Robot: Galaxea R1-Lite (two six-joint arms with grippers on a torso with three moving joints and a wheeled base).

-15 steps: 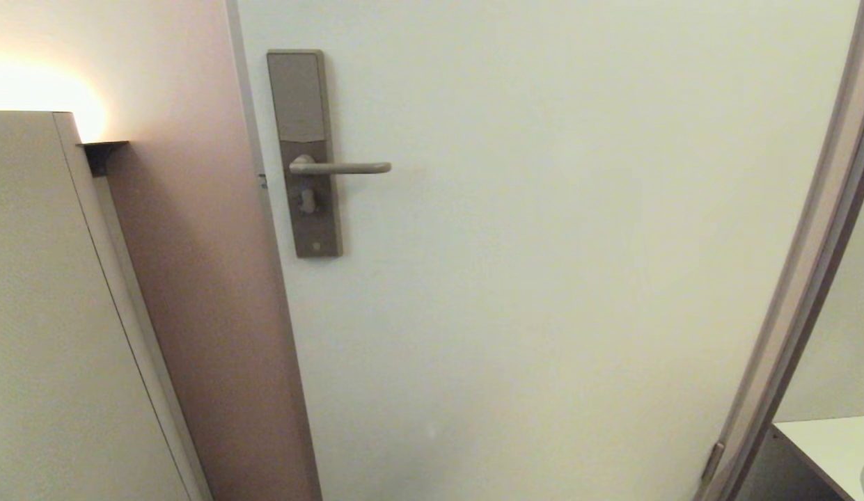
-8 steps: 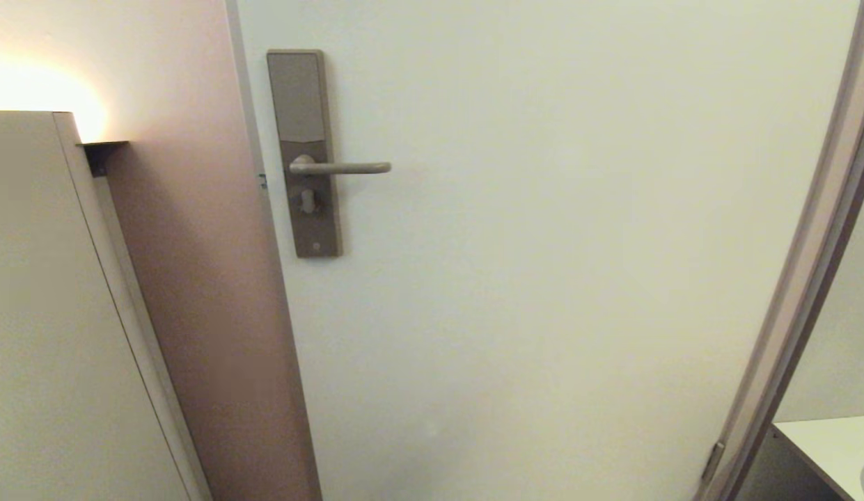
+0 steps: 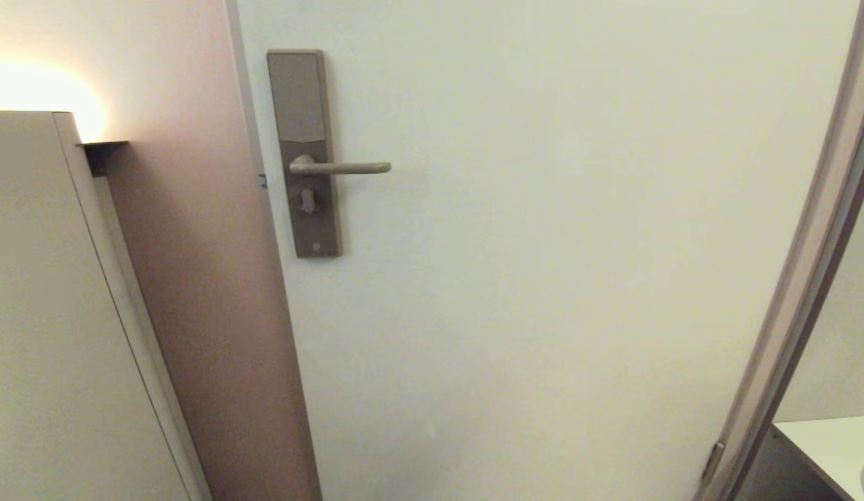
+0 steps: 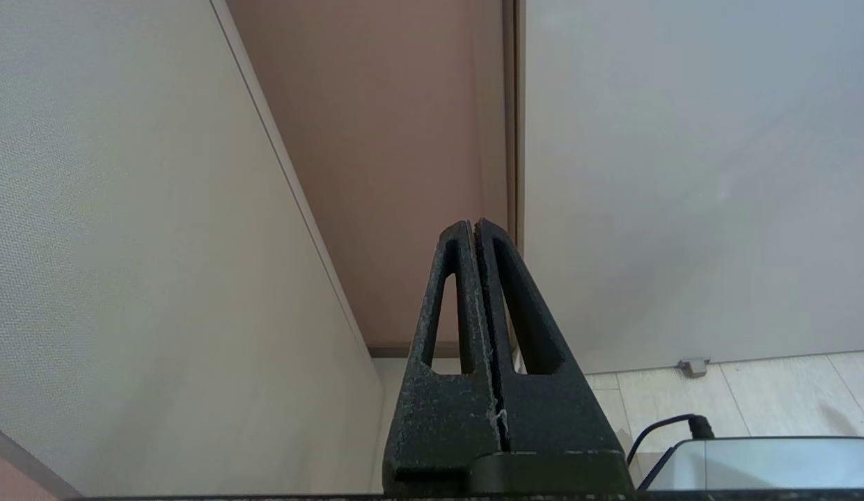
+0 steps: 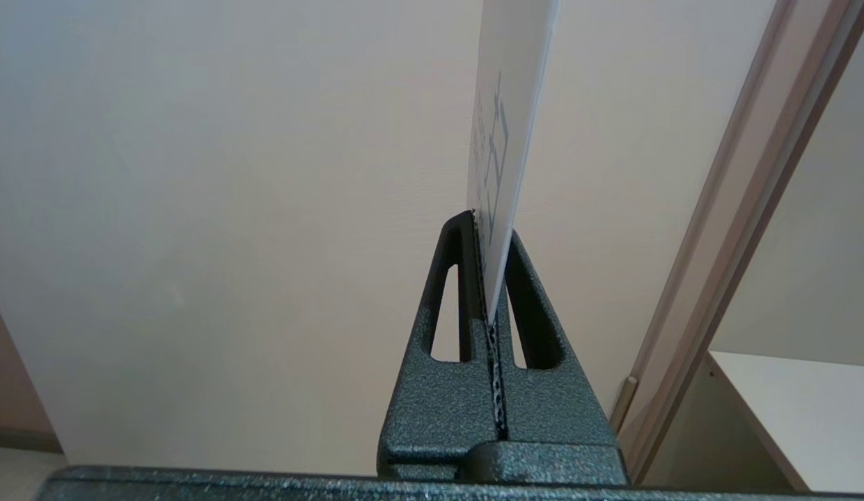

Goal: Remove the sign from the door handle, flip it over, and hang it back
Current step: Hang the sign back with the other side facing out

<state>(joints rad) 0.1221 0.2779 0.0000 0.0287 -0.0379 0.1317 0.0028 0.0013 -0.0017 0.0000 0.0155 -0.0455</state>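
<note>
Door (image 3: 543, 278): pale, flat, carries the lock plate (image 3: 304, 153) near its left edge, tall, bronze-grey. The door handle (image 3: 341, 168) sticks out level from the plate toward the door's middle, bare. Small knob under the lever on the plate. Floor (image 4: 752, 390) (left wrist view only): light tiles meeting the door's bottom edge, small metal stop (image 4: 693, 366) at that edge, grey flat-topped unit (image 4: 773, 463) with a black cable (image 4: 665, 426) plugged in. White bench (image 3: 832, 445) corner past the door's right edge.
</note>
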